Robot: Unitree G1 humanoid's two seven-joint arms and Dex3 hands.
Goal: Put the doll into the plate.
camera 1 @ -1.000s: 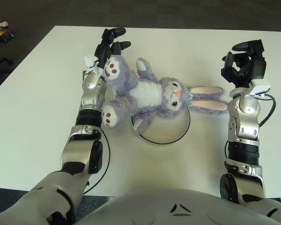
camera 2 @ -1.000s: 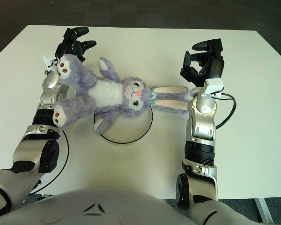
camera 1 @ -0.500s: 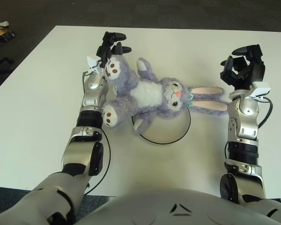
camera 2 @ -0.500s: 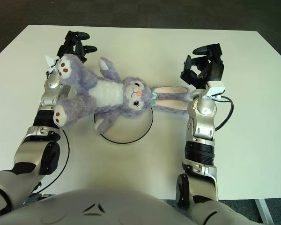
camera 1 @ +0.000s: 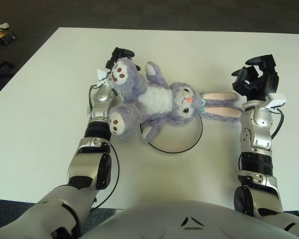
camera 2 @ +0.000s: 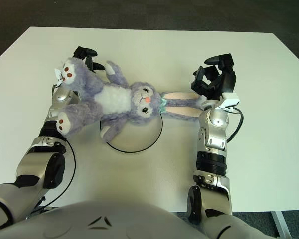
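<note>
A purple plush bunny doll (camera 1: 157, 99) lies face up, its head and one arm over the far part of a white plate with a black rim (camera 1: 177, 142). Both legs stretch left past the rim, and the pink-lined ears (camera 1: 220, 104) reach right onto the table. My left hand (camera 1: 118, 54) shows just behind the doll's upper foot, fingers closing, mostly hidden by the foot. My right hand (camera 1: 255, 78) hovers just right of the ear tips, fingers loosely spread and holding nothing.
The white table (camera 1: 50, 99) ends in dark floor at the far and left sides. A small dark object (camera 1: 1, 35) lies on the floor off the far left corner. Black cables loop beside both forearms.
Both hands have moved down toward the table. The left hand's fingers have dropped behind the doll's foot; the right hand has come nearer the ear tips. The doll has not moved.
</note>
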